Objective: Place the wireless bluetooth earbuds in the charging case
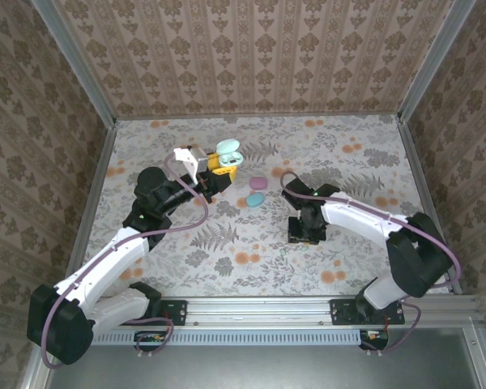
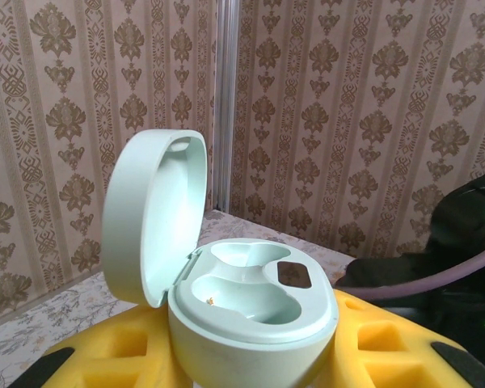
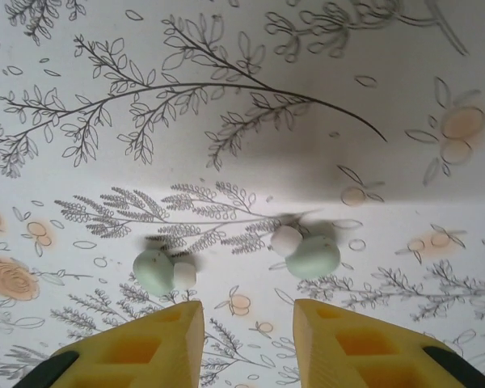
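Earbuds (image 3: 314, 255) of mint-teal rounded plastic lie on the flowered mat (image 3: 436, 202) toward its near right corner, just ahead of your partly open right gripper (image 3: 248, 323), while your left gripper (image 1: 213, 164) clamps the lid-up mint-teal pebble-shaped case (image 2: 250, 311).

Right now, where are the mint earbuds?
Right wrist view: one earbud and another earbud lie on the mat, just ahead of the right end effector.
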`<control>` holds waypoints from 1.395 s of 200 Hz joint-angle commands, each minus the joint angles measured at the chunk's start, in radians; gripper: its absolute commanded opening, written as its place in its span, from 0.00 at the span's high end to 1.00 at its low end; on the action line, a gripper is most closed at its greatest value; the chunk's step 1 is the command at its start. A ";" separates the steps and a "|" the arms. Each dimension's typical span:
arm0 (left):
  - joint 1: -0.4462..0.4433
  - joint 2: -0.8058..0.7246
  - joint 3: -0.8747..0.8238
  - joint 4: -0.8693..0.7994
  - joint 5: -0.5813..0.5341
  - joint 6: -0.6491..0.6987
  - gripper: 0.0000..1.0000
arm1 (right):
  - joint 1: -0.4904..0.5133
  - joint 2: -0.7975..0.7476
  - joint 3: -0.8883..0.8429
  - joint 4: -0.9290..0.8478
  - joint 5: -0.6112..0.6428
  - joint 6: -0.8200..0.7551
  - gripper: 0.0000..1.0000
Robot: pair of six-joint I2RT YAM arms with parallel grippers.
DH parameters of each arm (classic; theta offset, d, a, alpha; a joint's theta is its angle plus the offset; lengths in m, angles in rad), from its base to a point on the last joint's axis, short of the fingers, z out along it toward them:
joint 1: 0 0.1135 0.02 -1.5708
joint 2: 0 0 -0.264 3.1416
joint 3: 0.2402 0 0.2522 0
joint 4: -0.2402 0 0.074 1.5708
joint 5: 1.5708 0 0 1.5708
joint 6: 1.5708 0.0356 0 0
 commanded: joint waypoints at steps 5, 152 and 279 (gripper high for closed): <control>0.011 -0.009 0.014 0.029 0.014 0.001 0.74 | -0.013 -0.058 -0.086 0.026 0.026 0.140 0.63; 0.019 -0.005 0.030 0.010 0.022 0.006 0.74 | -0.054 0.048 -0.125 0.276 -0.041 0.175 0.61; 0.019 0.004 0.031 0.024 0.025 -0.003 0.74 | -0.052 0.114 -0.050 0.191 -0.067 0.074 0.63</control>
